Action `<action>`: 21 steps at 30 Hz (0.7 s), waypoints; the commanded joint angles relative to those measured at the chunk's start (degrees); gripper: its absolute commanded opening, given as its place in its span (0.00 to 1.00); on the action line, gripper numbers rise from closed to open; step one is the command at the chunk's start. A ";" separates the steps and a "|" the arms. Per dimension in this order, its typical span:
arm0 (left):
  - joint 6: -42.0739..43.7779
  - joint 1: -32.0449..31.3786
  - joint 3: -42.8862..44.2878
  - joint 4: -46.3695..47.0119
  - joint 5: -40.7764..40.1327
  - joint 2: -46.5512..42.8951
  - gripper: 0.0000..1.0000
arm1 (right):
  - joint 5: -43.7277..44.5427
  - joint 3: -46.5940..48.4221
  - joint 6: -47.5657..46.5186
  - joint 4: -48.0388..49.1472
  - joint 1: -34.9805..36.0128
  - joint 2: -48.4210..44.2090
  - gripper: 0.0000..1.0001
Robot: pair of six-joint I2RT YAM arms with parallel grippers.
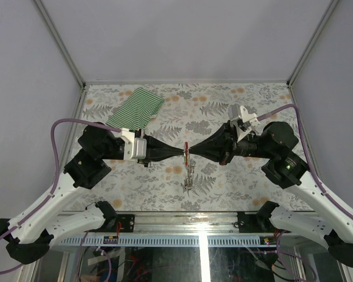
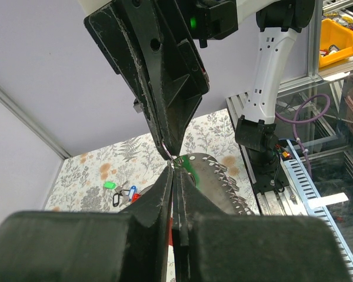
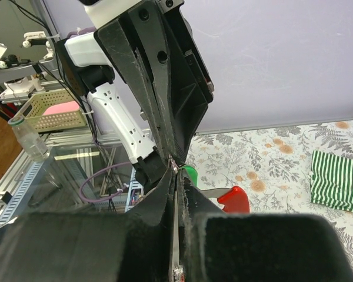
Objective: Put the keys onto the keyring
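Note:
My two grippers meet tip to tip above the middle of the table, left gripper [image 1: 181, 151] and right gripper [image 1: 190, 151]. Both are shut. A green key tag shows at the left jaws, with a small wire ring [image 2: 167, 154] at the tips. The right gripper [image 3: 175, 168] pinches a thin silvery blade of a green-tagged key [image 3: 190, 174]. A red-tagged key [image 3: 236, 200] hangs beside it. A beaded metal strip [image 2: 226, 183] trails from the left gripper [image 2: 174, 165]. More keys [image 2: 110, 185] lie on the table below [image 1: 189, 183].
A green-and-white striped cloth [image 1: 138, 107] lies at the back left of the floral table [image 1: 247, 182]. A small black clip [image 2: 116, 199] sits among the loose keys. Grey walls close three sides, and a metal rail [image 1: 182, 220] runs along the near edge.

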 commanded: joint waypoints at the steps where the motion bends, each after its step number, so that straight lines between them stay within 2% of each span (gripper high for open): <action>1: -0.54 -0.19 1.48 1.29 1.45 -0.13 0.00 | 5.28 0.28 1.33 6.87 0.25 -2.11 0.00; 7: -0.54 -0.17 1.38 1.28 1.27 0.07 0.00 | 8.23 -1.49 3.10 9.91 0.25 -4.00 0.00; 15: -1.17 -0.19 1.64 1.44 1.21 0.56 0.00 | 9.98 -5.51 7.90 18.74 0.25 -5.26 0.00; 21: -5.08 -0.26 0.73 5.45 0.90 1.09 0.07 | 11.71 -9.74 10.71 28.69 0.20 -6.52 0.00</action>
